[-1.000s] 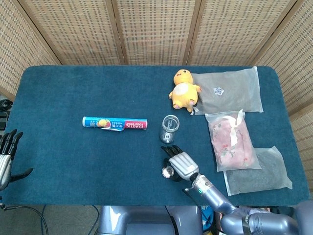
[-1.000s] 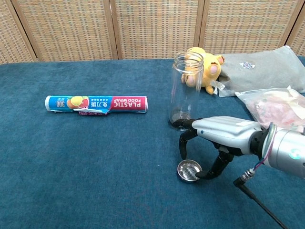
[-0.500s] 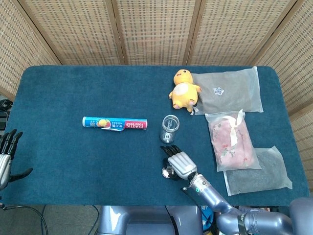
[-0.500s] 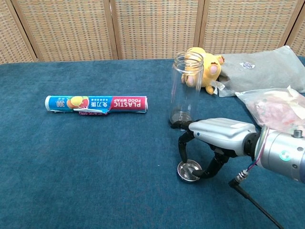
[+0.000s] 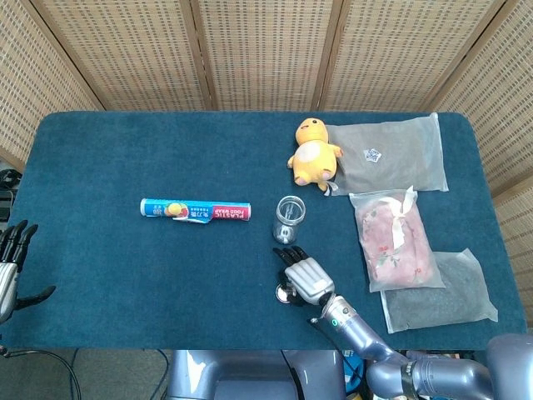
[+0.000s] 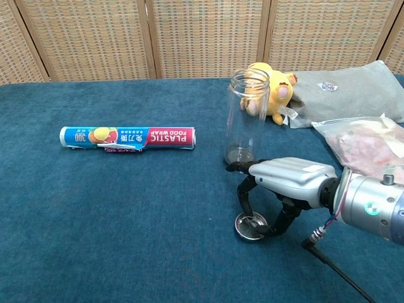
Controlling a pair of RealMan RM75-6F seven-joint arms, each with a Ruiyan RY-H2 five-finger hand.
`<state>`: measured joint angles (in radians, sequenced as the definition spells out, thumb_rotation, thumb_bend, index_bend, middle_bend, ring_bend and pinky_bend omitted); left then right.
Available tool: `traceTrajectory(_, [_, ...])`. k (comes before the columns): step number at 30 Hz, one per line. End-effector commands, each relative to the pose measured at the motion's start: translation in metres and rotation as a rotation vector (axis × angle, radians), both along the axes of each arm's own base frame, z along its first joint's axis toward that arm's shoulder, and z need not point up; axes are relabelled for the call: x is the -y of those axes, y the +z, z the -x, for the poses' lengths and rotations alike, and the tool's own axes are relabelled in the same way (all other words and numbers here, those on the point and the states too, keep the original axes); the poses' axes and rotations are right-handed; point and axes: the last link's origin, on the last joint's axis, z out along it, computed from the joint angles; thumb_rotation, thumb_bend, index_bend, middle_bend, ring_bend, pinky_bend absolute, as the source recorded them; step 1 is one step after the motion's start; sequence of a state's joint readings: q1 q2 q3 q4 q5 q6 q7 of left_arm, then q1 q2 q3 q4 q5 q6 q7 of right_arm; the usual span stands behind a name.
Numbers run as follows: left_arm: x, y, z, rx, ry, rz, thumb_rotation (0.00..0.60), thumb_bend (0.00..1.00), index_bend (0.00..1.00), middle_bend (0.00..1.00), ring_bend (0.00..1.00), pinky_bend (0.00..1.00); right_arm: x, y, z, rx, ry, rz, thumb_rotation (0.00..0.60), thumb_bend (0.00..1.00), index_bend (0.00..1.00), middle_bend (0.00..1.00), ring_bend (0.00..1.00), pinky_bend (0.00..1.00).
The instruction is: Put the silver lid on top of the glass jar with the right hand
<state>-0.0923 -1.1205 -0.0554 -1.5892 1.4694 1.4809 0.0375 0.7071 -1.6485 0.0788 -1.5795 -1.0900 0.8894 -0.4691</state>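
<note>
The silver lid [image 6: 250,226] lies flat on the blue table, just in front of the upright, uncovered glass jar [image 6: 247,117]. My right hand [image 6: 287,186] arches over the lid, a curled finger coming down on its far left rim and the thumb pressing its right edge, so the lid is pinched while still on the cloth. From the head view the right hand [image 5: 306,276] covers most of the lid [image 5: 285,292], which peeks out at its left, below the jar [image 5: 289,218]. At the table's left edge, my left hand [image 5: 10,265] hangs with fingers spread and holds nothing.
A plastic wrap roll [image 6: 127,138] lies left of the jar. A yellow plush toy [image 6: 273,88] sits behind the jar. Bagged items lie to the right: a grey pouch [image 5: 387,154], a pink floral bag [image 5: 393,240] and another grey bag [image 5: 441,292]. A black cable [image 6: 334,265] trails from my right wrist.
My right hand has stayed about where it was over the lid, and its finger has come down onto the rim. The lid and jar have not moved.
</note>
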Motion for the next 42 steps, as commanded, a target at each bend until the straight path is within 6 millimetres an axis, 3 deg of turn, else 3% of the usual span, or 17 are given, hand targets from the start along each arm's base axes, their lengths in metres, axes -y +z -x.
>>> traceTrajectory(1, [0.0, 0.0, 0.0, 0.0, 0.0, 0.001, 0.6, 0.07, 0.0, 0.0, 0.0, 0.0, 0.0, -0.001, 0.0, -0.002, 0.0, -0.001, 0.6, 0.58, 0.6, 0.03, 0.0, 0.0])
traceTrajectory(19, [0.0, -0.001, 0.0, 0.001, 0.0, 0.003, 0.6, 0.07, 0.0, 0.0, 0.0, 0.0, -0.004, 0.007, 0.0, 0.017, 0.013, -0.003, 0.6, 0.65, 0.64, 0.05, 0.0, 0.0])
traceTrajectory(24, [-0.001, -0.002, 0.0, -0.001, 0.003, 0.007, 0.6, 0.07, 0.0, 0.0, 0.0, 0.0, -0.011, 0.025, 0.004, 0.024, 0.041, -0.002, 0.6, 0.65, 0.65, 0.05, 0.0, 0.0])
traceTrajectory(35, [-0.001, -0.006, -0.001, -0.012, 0.003, 0.017, 0.6, 0.07, 0.0, 0.0, 0.0, 0.0, -0.022, 0.087, 0.031, -0.021, 0.084, 0.044, 0.6, 0.67, 0.65, 0.05, 0.0, 0.0])
traceTrajectory(42, [0.0, -0.006, -0.002, -0.014, 0.004, 0.017, 0.6, 0.07, 0.0, 0.0, 0.0, 0.0, -0.012, 0.131, 0.056, -0.067, 0.065, 0.137, 0.6, 0.68, 0.65, 0.05, 0.0, 0.0])
